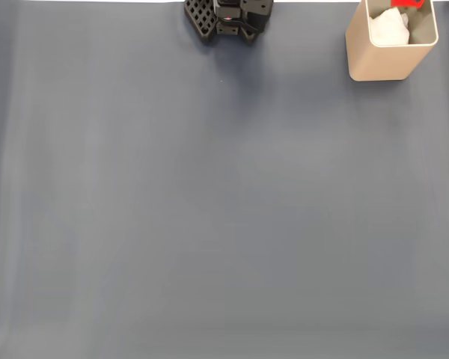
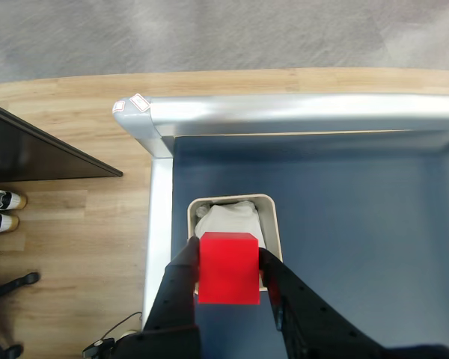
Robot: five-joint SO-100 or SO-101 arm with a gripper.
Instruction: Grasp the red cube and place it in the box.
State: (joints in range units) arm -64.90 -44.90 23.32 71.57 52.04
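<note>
In the wrist view the red cube is clamped between the two black fingers of my gripper, which is shut on it. It hangs right above the near rim of the beige box; a crumpled white wad lies inside the box. The fixed view has the box at the top right of the blue mat, with a sliver of the red cube over its far opening at the frame's top edge.
The arm's black base sits at the top middle of the blue mat. In the wrist view a metal table rail runs just beyond the box, with wooden floor and a dark cabinet past it.
</note>
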